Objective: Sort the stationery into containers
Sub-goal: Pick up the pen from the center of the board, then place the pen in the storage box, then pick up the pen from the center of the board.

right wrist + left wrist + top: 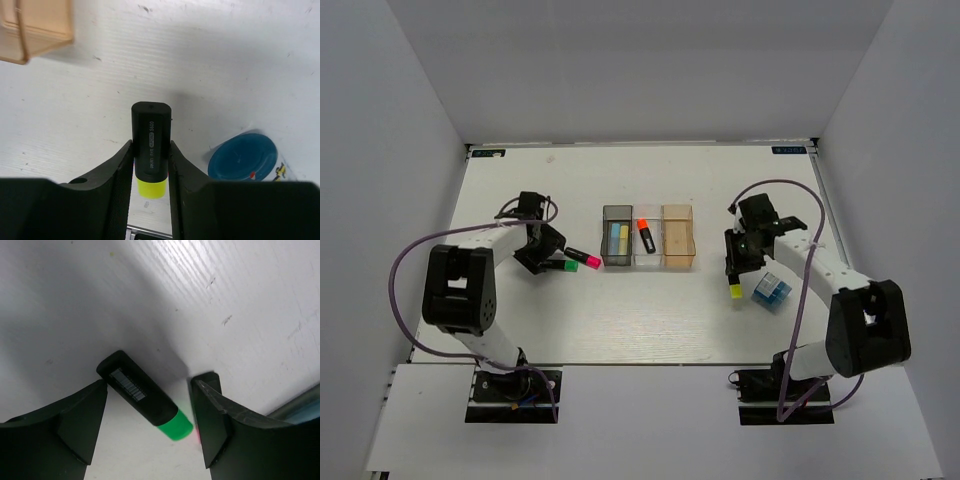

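Left jaws spread wide, right jaws clamped.
In the top view, the black-and-white left arm (470, 290) climbs from its base at 7 o'clock, and its forearm runs toward 1 o'clock. Its black two-finger left gripper (548, 257) turns back toward 5 o'clock, jaws well apart. The black-and-white right arm (860, 325) climbs from 5 o'clock, forearm toward 10. Its black right gripper (734, 272) points to 6 o'clock, fingers (120, 170) pressed on both sides of a short black highlighter with a yellow end (150, 135).

4 highlighters (646, 236), 3 bins (679, 264), 2 blocks (616, 238), 1 blue-white item (771, 291)
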{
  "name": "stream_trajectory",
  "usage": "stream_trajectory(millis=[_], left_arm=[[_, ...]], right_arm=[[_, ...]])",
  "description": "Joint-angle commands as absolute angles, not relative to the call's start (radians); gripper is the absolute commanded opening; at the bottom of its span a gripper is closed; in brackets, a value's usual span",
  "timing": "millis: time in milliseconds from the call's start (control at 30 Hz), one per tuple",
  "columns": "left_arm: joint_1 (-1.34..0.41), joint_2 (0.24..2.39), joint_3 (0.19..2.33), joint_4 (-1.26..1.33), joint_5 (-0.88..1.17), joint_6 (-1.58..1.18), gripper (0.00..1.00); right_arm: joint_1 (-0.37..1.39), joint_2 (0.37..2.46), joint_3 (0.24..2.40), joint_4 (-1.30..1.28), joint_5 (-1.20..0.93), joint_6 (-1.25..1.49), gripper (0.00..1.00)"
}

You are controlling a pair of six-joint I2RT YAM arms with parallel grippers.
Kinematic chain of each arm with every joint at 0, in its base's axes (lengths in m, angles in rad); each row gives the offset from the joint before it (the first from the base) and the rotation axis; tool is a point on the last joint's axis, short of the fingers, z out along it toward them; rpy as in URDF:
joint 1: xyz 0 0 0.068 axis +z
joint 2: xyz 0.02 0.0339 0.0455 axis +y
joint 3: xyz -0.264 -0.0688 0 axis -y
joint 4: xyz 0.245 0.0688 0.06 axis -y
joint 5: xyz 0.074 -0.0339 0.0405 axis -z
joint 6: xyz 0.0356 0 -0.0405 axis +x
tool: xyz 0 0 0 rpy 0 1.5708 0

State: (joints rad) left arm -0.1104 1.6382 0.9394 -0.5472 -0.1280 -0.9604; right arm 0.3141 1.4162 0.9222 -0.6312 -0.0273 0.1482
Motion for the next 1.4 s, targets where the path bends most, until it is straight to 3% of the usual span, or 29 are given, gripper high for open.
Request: stream_trajectory(millis=[0, 100, 300, 400, 500, 533, 633, 667, 767, 867, 1367], left_arm=[[-0.112, 1.707, 1.025, -0.702, -0.184, -0.968, 0.79], [-0.112, 1.756, 1.074, -0.790, -0.187, -0.960, 0.76], [-0.130, 1.767, 1.061, -0.808, -0.202, -0.968, 0.75], [-0.156, 1.805, 1.081, -0.844, -0.206, -0.988, 0.71], [-0.190, 1.835, 1.083, -0.858, -0.209, -0.999, 0.51], [-0.198, 1.841, 1.075, -0.850, -0.206, -1.005, 0.40], [-0.206, 1.852, 1.045, -0.829, -0.192, -1.015, 0.29], [-0.206, 1.852, 1.039, -0.825, -0.190, -1.014, 0.20], [-0.204, 1.836, 1.023, -0.811, -0.183, -0.999, 0.06], [-0.202, 1.799, 1.026, -0.821, -0.190, -0.965, 0.00], [-0.291, 1.404, 1.107, -0.873, -0.287, -0.762, 0.00]], right_arm=[[0.319, 1.367, 1.006, -0.624, -0.051, 0.095, 0.00], [0.310, 1.359, 1.061, -0.647, -0.069, 0.069, 0.00], [0.313, 1.452, 1.371, -0.709, -0.093, 0.051, 0.00], [0.321, 1.537, 1.495, -0.719, -0.210, 0.099, 0.00], [0.327, 1.607, 1.546, -0.671, -0.346, 0.182, 0.00], [0.340, 1.664, 1.555, -0.664, -0.383, 0.222, 0.00], [0.365, 1.738, 1.588, -0.634, -0.419, 0.255, 0.00], [0.379, 1.750, 1.595, -0.627, -0.419, 0.279, 0.00], [0.428, 1.802, 1.618, -0.598, -0.407, 0.305, 0.00], [0.456, 1.859, 1.643, -0.597, -0.365, 0.322, 0.00], [0.615, 2.054, 1.787, -0.663, -0.102, 0.379, 0.00]])
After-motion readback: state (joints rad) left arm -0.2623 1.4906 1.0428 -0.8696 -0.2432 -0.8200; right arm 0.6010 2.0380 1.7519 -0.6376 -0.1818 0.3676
